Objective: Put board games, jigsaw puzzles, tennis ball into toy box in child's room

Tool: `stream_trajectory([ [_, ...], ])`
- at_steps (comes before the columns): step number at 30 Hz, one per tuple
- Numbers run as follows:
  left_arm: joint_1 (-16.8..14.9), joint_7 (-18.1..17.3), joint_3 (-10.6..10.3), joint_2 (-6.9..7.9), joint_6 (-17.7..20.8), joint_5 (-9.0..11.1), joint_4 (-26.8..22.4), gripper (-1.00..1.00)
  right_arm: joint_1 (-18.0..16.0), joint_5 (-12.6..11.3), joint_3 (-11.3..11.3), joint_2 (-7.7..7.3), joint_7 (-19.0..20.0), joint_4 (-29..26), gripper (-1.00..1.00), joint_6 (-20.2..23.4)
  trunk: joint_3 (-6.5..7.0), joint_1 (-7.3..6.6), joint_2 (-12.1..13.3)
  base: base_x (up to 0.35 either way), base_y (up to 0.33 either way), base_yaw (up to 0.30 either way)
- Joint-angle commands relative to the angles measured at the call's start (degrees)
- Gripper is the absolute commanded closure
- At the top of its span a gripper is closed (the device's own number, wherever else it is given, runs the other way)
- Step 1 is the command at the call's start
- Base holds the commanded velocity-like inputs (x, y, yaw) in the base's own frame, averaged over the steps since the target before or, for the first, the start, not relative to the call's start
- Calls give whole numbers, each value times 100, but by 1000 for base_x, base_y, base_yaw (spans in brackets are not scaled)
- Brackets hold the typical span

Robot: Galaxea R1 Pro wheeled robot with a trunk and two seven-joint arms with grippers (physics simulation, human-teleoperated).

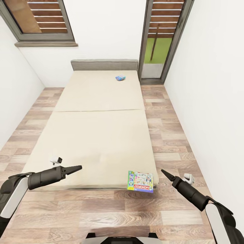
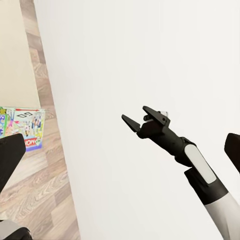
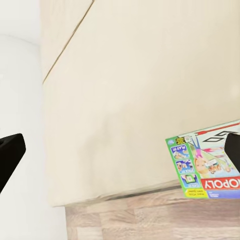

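- Left black gripper [image 1: 78,167] hovering over the near left part of the low, broad cream bed [image 1: 98,135]; fingers wide apart, grasping nothing, touching nothing.
- Right black gripper [image 1: 164,173] held above the wood-plank floor [image 1: 169,135] just beside the bed's near right corner; fingers [image 2: 131,122] parted in the left wrist view, empty.
- Large green-white Monopoly board game box [image 1: 140,181] lying flat at the bed's near right corner, overhanging the edge, between the two grippers, nearer the right.
- Small blue board game box [image 1: 120,78] flat at the far end, near the grey headboard [image 1: 104,64].
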Motion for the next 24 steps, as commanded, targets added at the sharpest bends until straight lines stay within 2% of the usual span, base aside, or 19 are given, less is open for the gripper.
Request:
stream_trajectory([
  [1, -3, -11, -2, 1, 26, 4, 0, -100, -4, -25, -9, 1, 9, -2, -100, 43, 2, 3, -9, 0, 0, 0],
  [24, -3, -12, 2, 1, 26, 1, 0, -100, -4, -23, -9, 8, 9, -1, -100, 43, 213, 3, -9, 0, 0, 0],
])
